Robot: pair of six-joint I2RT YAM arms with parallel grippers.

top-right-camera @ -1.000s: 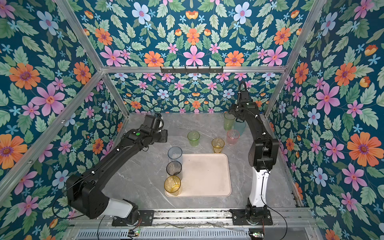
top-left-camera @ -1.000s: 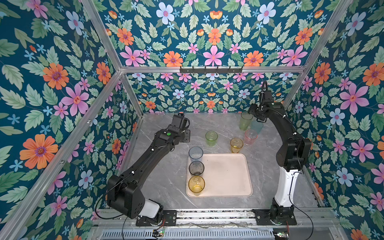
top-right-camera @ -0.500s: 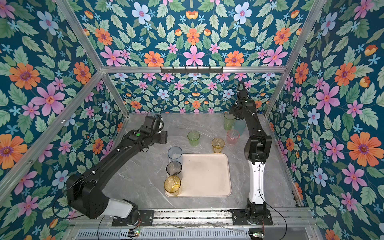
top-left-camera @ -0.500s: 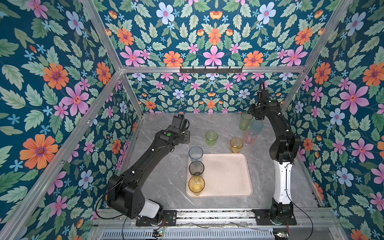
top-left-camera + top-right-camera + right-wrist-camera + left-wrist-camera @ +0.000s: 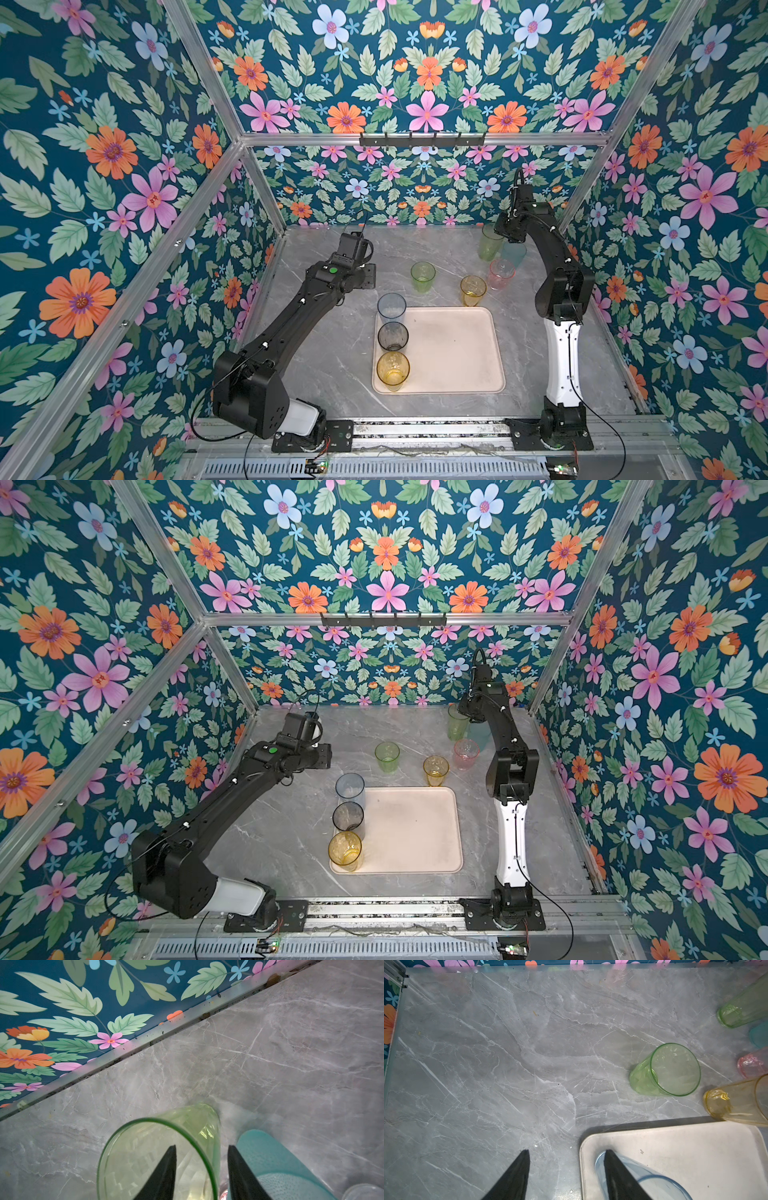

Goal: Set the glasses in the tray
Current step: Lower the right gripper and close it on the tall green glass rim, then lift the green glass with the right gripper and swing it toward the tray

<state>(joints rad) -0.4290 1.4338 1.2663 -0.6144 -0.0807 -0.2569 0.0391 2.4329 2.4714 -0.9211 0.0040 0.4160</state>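
Top views, both alike, are showing the tray [image 5: 457, 357] lying on the grey marble tabletop [image 5: 332, 365] toward the front. Three of the glasses are standing upright along its left edge: the blue tumbler [image 5: 391, 308] at the far corner, the grey tumbler [image 5: 392, 337] in the middle and the amber tumbler [image 5: 392, 370] nearest. Behind the tray, on the tabletop, the short green tumbler [image 5: 423, 277] and the yellow tumbler [image 5: 473, 291] are standing apart. The pink tumbler [image 5: 501, 274], teal tumbler [image 5: 515, 254] and tall green tumbler [image 5: 488, 246] are crowding together near the far right corner. The left hand [image 5: 366, 276] is hanging just beyond the tray's far left corner, and the right hand [image 5: 505, 232] is reaching down onto the tall green tumbler.

Left wrist view is showing the left hand released. Its fingers [image 5: 517, 1176] are standing apart with bare tabletop between them, and one is overlapping the blue tumbler.

Right wrist view is showing the right hand straddling the tall green tumbler's wall. One finger is sitting inside the mouth, and the other is outside, beside the teal tumbler. Gaps are showing, so nothing is being clenched. A clear tumbler [image 5: 362, 1191] is peeking in at the edge.
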